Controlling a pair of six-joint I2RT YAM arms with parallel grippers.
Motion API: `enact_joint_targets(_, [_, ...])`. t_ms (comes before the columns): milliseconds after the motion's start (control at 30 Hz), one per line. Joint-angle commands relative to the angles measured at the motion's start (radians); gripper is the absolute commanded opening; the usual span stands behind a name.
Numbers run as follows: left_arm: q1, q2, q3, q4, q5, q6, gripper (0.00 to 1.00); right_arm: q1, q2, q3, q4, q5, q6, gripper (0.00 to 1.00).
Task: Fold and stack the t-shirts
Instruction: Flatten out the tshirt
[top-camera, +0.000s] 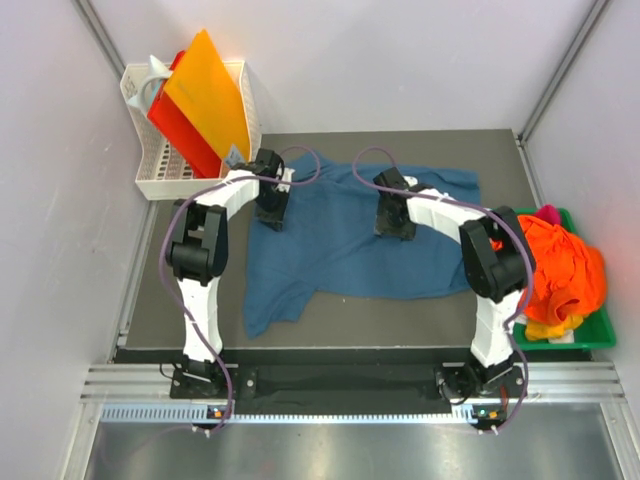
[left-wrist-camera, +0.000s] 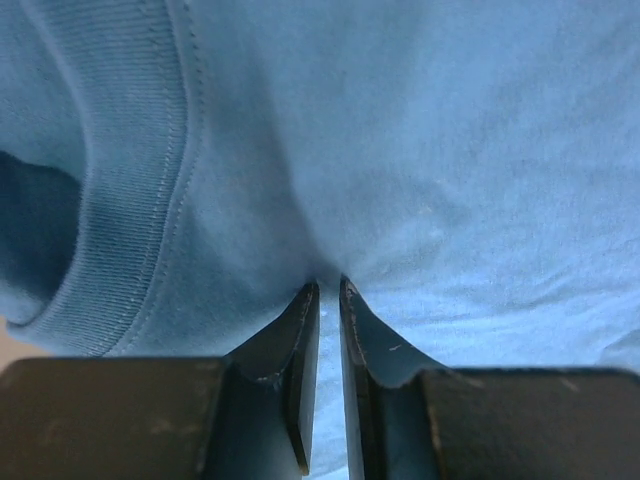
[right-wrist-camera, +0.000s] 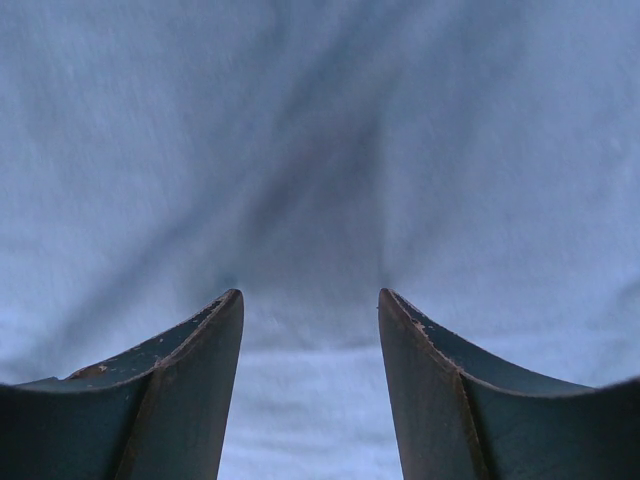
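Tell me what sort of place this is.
Probably a robotics lab test cell: white panel walls enclose it, a left arm and right arm are bolted to a metal rail, and a blue t-shirt lies spread on a dark mat.

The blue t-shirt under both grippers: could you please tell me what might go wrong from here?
1. The left gripper pinches only a thin pucker of the blue t-shirt beside its ribbed collar; that small bite may slip out on lifting.
2. The right gripper stands open over a ridge of cloth; if the left lifts alone, the shirt may drag askew.
3. The shirt lies wrinkled, so a fold could come out crooked.
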Motion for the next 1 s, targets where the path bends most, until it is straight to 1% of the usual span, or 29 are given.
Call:
enact_joint_targets(0, [0.036, 0.071, 0.046, -0.014, -0.069, -0.016, 0.19, 0.009, 0.106, 0.170, -0.090, 0.016, -0.036, 0.57])
enact_joint_targets(67, [0.055, 0.080, 0.062, -0.020, -0.084, -0.017, 0.19, 0.004, 0.176, 0.224, -0.121, 0.006, -0.056, 0.57])
enact_joint_targets(200, [0.090, 0.105, 0.090, -0.026, -0.109, -0.017, 0.19, -0.010, 0.282, 0.382, -0.197, -0.025, -0.077, 0.57])
enact_joint_targets(267, [0.108, 0.113, 0.110, -0.031, -0.109, -0.017, 0.19, -0.019, 0.331, 0.427, -0.213, -0.030, -0.089, 0.57])
enact_joint_targets(333, [0.128, 0.122, 0.118, -0.031, -0.147, -0.017, 0.19, -0.029, 0.362, 0.496, -0.233, -0.042, -0.097, 0.57])
enact_joint_targets(467, [0.161, 0.133, 0.144, -0.025, -0.167, -0.017, 0.19, -0.043, 0.451, 0.623, -0.271, -0.059, -0.106, 0.57])
enact_joint_targets(500, [0.167, 0.139, 0.151, -0.026, -0.172, -0.016, 0.18, -0.046, 0.468, 0.679, -0.291, -0.062, -0.108, 0.57])
enact_joint_targets(633, [0.196, 0.151, 0.193, -0.045, -0.176, -0.017, 0.19, -0.062, 0.522, 0.786, -0.326, -0.056, -0.114, 0.57])
enact_joint_targets(667, [0.198, 0.151, 0.208, -0.055, -0.155, -0.017, 0.19, -0.063, 0.504, 0.787, -0.325, -0.053, -0.114, 0.57])
enact_joint_targets(733, [0.198, 0.114, 0.205, -0.062, -0.085, 0.007, 0.19, -0.063, 0.446, 0.723, -0.273, -0.019, -0.117, 0.56])
enact_joint_targets(767, [0.198, 0.088, 0.181, -0.056, -0.004, 0.016, 0.20, -0.063, 0.351, 0.676, -0.236, -0.007, -0.114, 0.56])
enact_joint_targets(800, [0.198, 0.026, 0.164, -0.048, 0.030, 0.021, 0.22, -0.065, 0.299, 0.574, -0.153, 0.010, -0.108, 0.57])
enact_joint_targets(833, [0.199, -0.008, 0.144, -0.025, 0.067, 0.032, 0.26, -0.063, 0.249, 0.532, -0.118, 0.018, -0.099, 0.57])
enact_joint_targets(867, [0.198, -0.043, 0.107, -0.016, 0.096, 0.035, 0.27, -0.065, 0.161, 0.470, -0.078, 0.026, -0.097, 0.58])
enact_joint_targets(900, [0.198, -0.111, 0.093, -0.011, 0.138, 0.038, 0.28, -0.062, 0.125, 0.450, -0.073, 0.044, -0.091, 0.58])
enact_joint_targets(967, [0.198, -0.172, 0.057, -0.005, 0.155, 0.039, 0.30, -0.063, 0.032, 0.407, -0.084, 0.062, -0.083, 0.59])
